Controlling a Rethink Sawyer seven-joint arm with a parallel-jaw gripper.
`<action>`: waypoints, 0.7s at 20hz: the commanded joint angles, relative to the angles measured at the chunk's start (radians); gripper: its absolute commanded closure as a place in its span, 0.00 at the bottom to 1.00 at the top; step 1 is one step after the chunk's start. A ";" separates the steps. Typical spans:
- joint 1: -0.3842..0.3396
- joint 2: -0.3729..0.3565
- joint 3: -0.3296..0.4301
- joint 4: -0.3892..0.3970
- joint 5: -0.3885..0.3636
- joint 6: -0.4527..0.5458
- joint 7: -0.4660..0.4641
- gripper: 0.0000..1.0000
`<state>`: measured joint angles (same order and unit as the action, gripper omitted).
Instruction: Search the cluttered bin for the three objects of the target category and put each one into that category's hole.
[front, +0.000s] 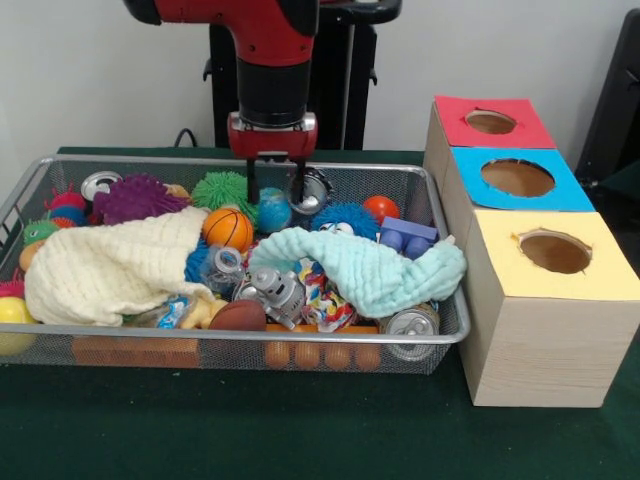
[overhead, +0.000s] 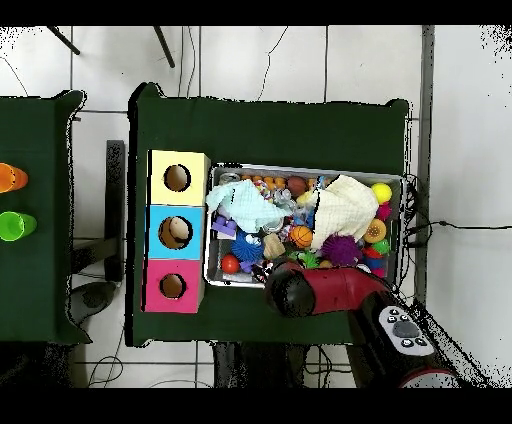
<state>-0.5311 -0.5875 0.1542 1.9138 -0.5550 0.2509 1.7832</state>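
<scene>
1. The gripper hangs over the far side of the bin, its prongs spread apart and empty.
2. The bin sits on the counter beside three wooden boxes, packed with toys and two cloths.
3. Judging by this, sorting has barely begun; the overhead view shows something inside the blue box's hole.

One wide silver wire-mesh bin was present. Three wooden boxes stood in a row, each with one round hole: one red-topped box, one blue-topped box and one yellow-topped box. Two cloths lay in the bin: one cream waffle-weave cloth and one pale mint cloth. One small orange basketball and one brown toy football were counted. Three metal cans showed.
</scene>
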 joint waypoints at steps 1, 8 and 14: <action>-0.033 0.026 0.055 -0.151 0.034 0.232 -0.065 0.00; -0.018 0.079 0.094 -0.280 0.045 0.350 -0.082 0.00; 0.012 0.104 0.103 -0.353 0.067 0.442 -0.067 0.00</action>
<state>-0.5307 -0.5435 0.1697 1.7461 -0.5191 0.5598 1.7832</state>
